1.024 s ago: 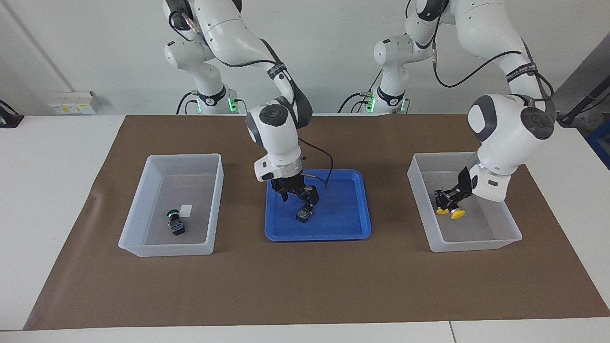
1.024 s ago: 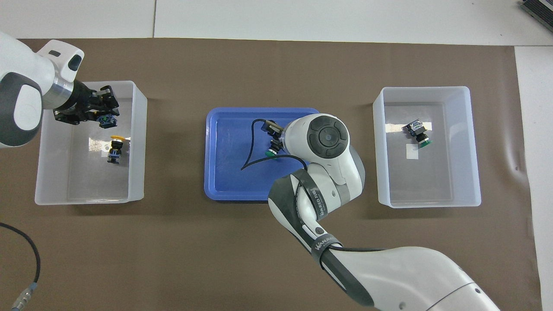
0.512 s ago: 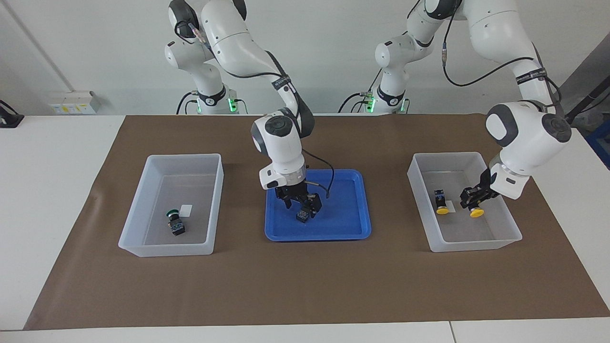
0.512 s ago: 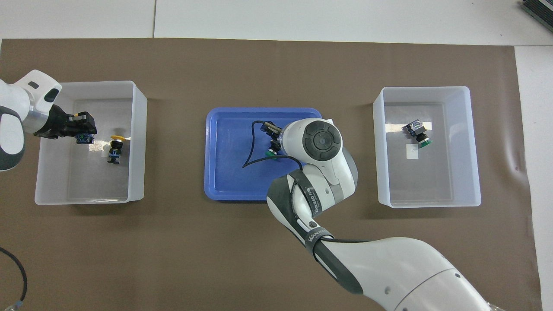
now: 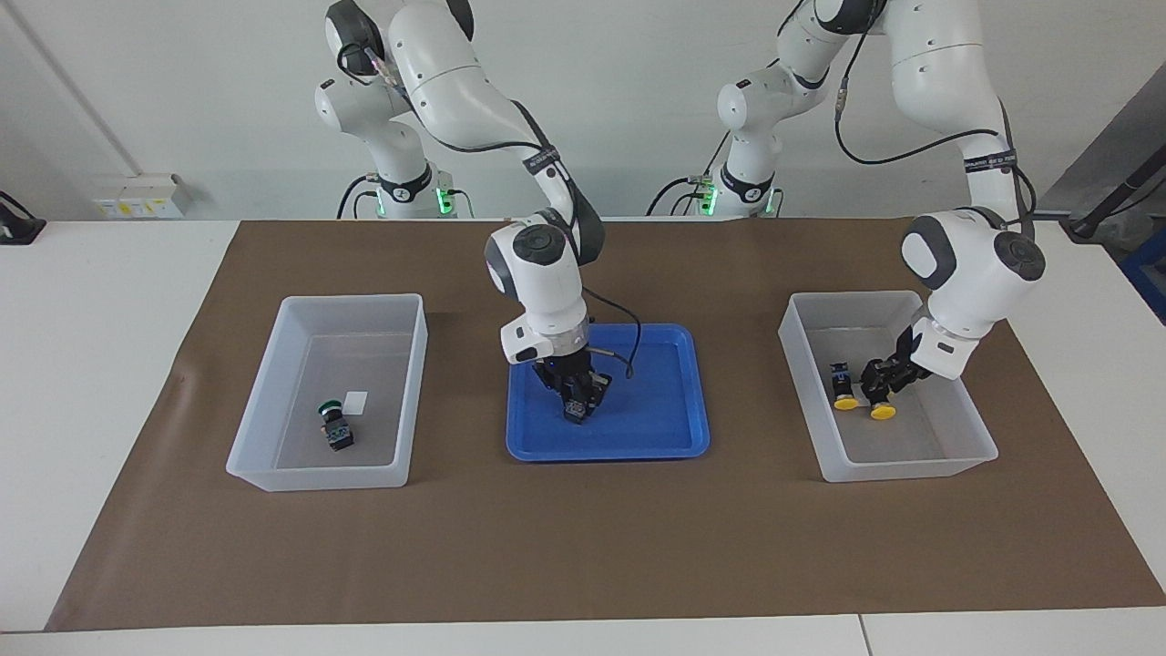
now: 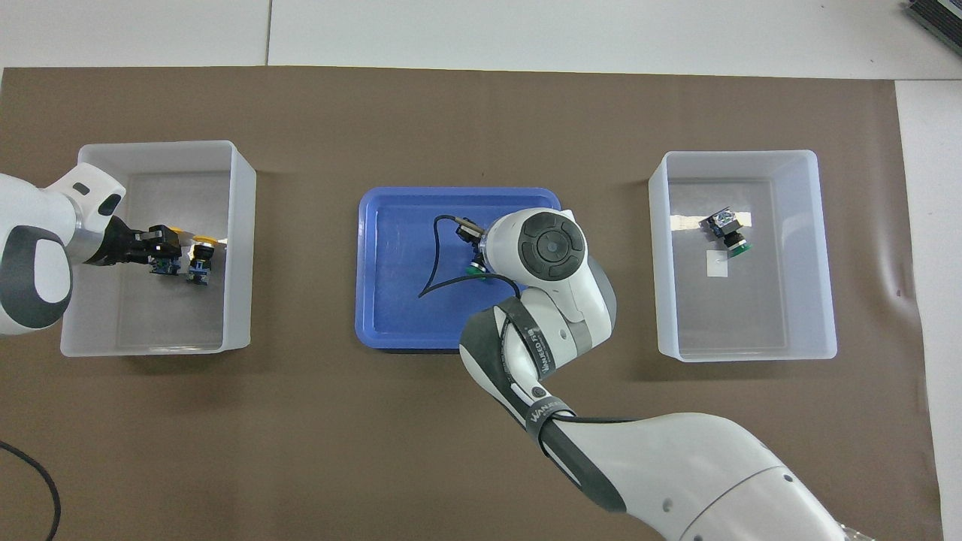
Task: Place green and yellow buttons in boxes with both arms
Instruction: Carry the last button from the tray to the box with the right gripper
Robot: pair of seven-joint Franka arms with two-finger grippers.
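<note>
Reading across the facing view from the right arm's end of the table, the first box (image 5: 414, 383) stands on a brown mat (image 5: 583, 547) and holds one green-capped button (image 5: 333, 425), which lies on the box floor beside a small white label (image 5: 356, 401). In the overhead view the same box (image 6: 823, 255) sits at the opposite edge of the picture, with the green-capped button (image 6: 727, 231) in its farther half.

At the middle of the mat lies a shallow blue tray (image 5: 669, 433). The right gripper (image 5: 573, 398) reaches straight down into it, its jaws clenched on a second green button (image 5: 576, 410), whose blocky body shows at the fingertips just above or on the tray floor; contact with the floor cannot be told. From overhead, the arm's wrist hides most of this button, leaving only a sliver of green cap (image 6: 473, 267) over the tray (image 6: 391, 300).

Toward the left arm's end stands the second box (image 5: 802, 383). One yellow button (image 5: 843, 386) rests on its floor. The left gripper (image 5: 880, 384) is lowered inside this box, jaws opening to release another yellow button (image 5: 881, 407), cap pointing down, just beside the resting one. Overhead, the left gripper (image 6: 159, 252) and the button (image 6: 160, 262) it is releasing appear close to the resting yellow button (image 6: 201, 259) within the box (image 6: 239, 225).
</note>
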